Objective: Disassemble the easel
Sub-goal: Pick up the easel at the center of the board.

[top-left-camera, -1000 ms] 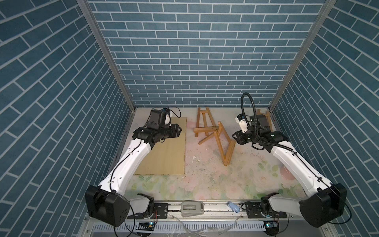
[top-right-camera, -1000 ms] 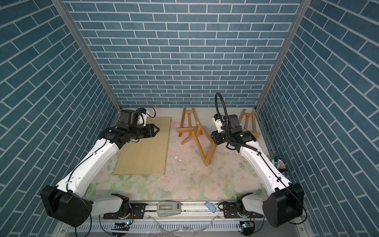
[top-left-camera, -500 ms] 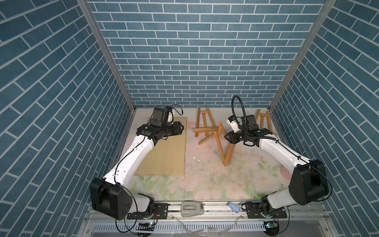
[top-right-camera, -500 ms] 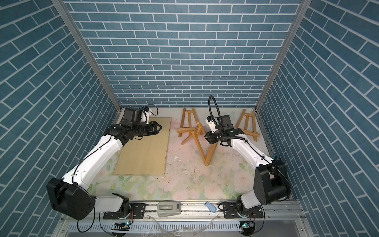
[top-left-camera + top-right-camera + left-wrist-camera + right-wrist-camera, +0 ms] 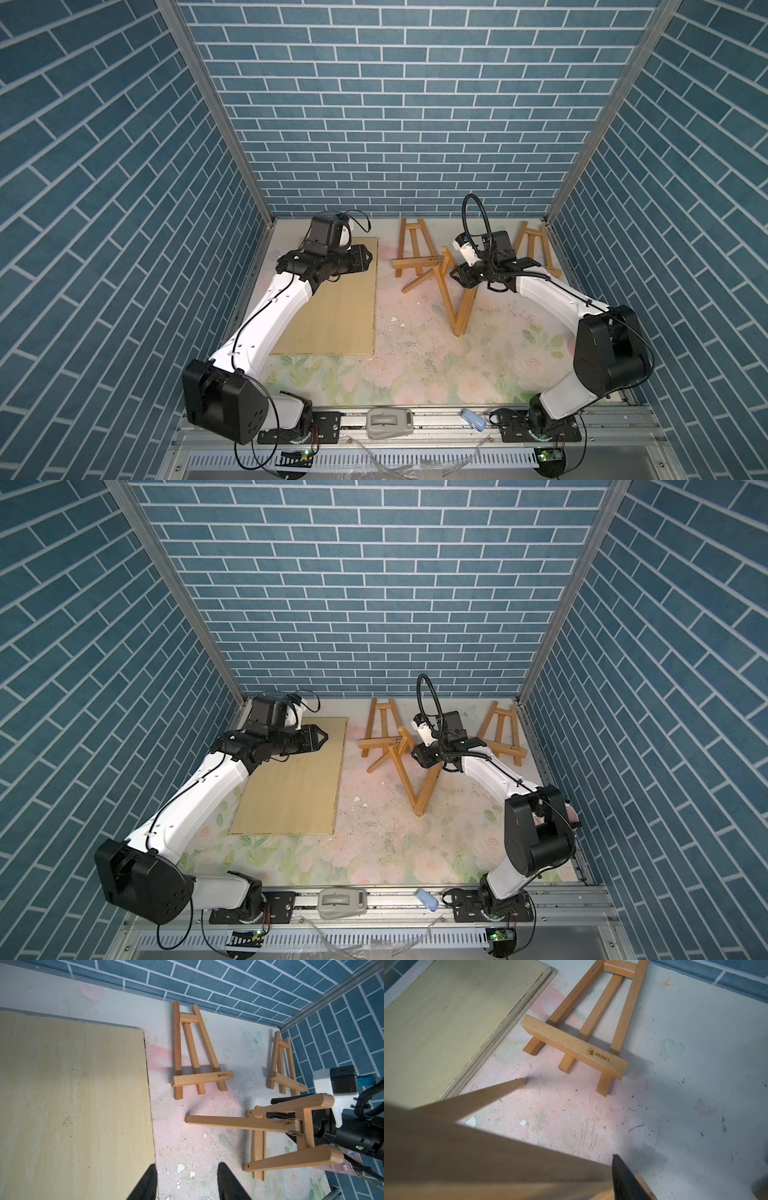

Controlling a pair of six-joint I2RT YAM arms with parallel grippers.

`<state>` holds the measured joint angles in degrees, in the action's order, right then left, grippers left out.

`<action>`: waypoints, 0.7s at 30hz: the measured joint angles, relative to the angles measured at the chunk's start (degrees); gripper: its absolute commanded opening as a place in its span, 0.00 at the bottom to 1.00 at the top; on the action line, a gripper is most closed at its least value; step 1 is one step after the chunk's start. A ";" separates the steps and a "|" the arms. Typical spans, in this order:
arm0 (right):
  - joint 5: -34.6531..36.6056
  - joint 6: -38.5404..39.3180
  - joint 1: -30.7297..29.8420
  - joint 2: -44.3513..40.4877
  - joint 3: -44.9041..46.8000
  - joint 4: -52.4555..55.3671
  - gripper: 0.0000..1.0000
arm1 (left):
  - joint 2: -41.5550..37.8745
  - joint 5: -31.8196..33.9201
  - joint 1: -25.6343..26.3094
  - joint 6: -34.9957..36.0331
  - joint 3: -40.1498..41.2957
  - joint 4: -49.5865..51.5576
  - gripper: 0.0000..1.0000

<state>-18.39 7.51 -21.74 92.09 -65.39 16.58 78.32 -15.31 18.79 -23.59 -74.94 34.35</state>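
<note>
Three easels on the mat (image 5: 415, 374), folks, plus one board (image 5: 332, 307) and two arms. The big easel (image 5: 452, 297) sits mid-table, right of the board, splayed open with its back leg pointing left toward the board. Beyond it, the centre easel (image 5: 415, 263) lies flat against the far wall. The corner easel (image 5: 503, 748), also flat, lies in the far right corner.

Over to the right gripper (image 5: 456, 276): it's right at the far, raised end of the big easel. In the left wrist view its two black fingers (image 5: 291, 1099) sit either side of one wooden rail, very close to it. Whether they are actually squeezing that rail, I cannot tell. The right wrist view has blurred wood across its lower left, with only one finger showing.

The left gripper (image 5: 186, 1167) hovers over the far right corner of the board. Its jaws are spread and there is nothing between them. It is well apart from all three easels.
</note>
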 measured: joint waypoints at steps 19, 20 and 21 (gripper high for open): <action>-3.39 1.81 0.15 -3.08 0.33 1.03 0.12 | 2.51 0.39 0.07 0.00 -2.36 1.95 0.48; -3.26 1.57 0.15 -4.42 0.44 1.97 0.12 | 2.73 0.26 0.13 0.00 -2.67 2.03 0.48; -3.17 1.31 0.15 -5.79 0.48 2.64 0.12 | 2.95 0.26 0.26 -0.02 -3.04 2.01 0.47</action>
<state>-21.56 8.82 -21.58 86.30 -64.90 19.22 81.28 -15.05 19.05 -23.62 -77.97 36.36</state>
